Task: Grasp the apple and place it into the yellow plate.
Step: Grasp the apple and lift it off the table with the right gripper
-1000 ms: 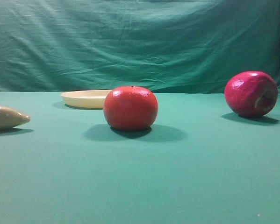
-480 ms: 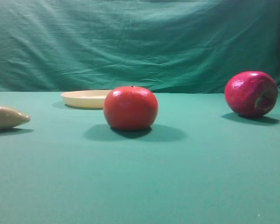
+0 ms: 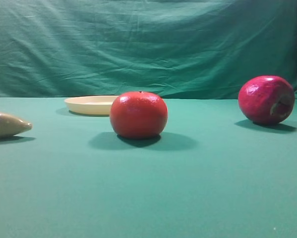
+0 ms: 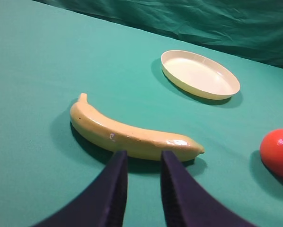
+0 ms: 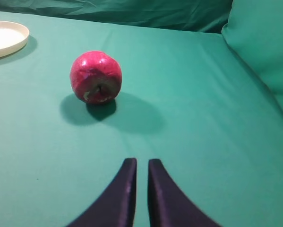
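Apple [image 5: 96, 77] and right claw [image 5: 141, 189] are sitting well apart on the green surface [image 5: 188, 123] as we are opening this job: nothing is gripped, and we are judging the step in hand to be the approach, before any reach for the fruit. In the right wrist view we are seeing the right claw with its two dark fingers [image 5: 127, 194] nearly pressed together, only a thin slit between them, pinching nothing. The apple is lying ahead of that claw and a little to the left, resting on its side with the pale notch turned toward the camera. We are reckoning that the next move calls for spreading those fingers wide, travelling forward and slightly left, and coming down around the round body before closing. The yellow plate [image 5: 4, 38] is showing at the far left edge of the same view, beyond the apple, so the carry is looking to run leftward across the surface. In the left wrist view the left claw [image 4: 140, 184] is hanging over a banana [image 4: 132, 135] with its fingers slightly parted and holding nothing. An orange-red round fruit [image 3: 138, 114] is standing in front of the plate in the high view, and we are taking it for something to steer around.
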`<state>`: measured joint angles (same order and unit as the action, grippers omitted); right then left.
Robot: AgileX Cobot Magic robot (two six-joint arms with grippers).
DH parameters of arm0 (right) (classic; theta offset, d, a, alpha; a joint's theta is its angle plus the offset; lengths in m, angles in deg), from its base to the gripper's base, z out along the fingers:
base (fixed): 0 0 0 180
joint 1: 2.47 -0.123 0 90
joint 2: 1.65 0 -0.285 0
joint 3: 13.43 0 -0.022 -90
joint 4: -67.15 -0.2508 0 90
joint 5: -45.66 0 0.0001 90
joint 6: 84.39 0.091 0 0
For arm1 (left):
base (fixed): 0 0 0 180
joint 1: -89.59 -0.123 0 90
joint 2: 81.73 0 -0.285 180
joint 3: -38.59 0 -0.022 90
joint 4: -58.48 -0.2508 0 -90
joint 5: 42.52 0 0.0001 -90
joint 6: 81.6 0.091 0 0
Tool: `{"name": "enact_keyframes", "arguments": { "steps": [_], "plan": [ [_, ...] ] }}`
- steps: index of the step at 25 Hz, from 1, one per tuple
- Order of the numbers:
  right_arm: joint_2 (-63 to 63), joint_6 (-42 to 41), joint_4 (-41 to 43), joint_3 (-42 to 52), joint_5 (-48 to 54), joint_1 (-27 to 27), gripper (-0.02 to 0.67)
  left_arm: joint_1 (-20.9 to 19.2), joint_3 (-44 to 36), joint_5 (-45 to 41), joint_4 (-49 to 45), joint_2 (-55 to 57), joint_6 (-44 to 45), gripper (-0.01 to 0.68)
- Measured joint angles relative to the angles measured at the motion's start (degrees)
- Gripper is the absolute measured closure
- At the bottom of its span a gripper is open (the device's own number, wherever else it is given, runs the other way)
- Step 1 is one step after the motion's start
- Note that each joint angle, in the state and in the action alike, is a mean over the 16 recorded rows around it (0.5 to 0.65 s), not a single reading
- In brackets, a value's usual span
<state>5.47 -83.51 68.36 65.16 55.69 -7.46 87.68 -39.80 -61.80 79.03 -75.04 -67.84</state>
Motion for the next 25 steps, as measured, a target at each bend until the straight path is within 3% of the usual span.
{"name": "enact_keyframes", "arguments": {
  "steps": [8,19,25],
  "plan": [
    [1.9,2.5,-4.2,-5.6,-4.6,-0.6,0.599,0.0,0.0,0.0,0.0,0.0,0.0,0.516],
    [20.1,-2.1,-5.7,-23.7,11.8,-1.2,0.599,0.0,0.0,0.0,0.0,0.0,0.0,0.516],
    [33.9,-5.7,-9.5,-31.4,14.9,-1.2,0.599,0.0,0.0,0.0,0.0,0.0,0.0,0.516]
  ]
}}
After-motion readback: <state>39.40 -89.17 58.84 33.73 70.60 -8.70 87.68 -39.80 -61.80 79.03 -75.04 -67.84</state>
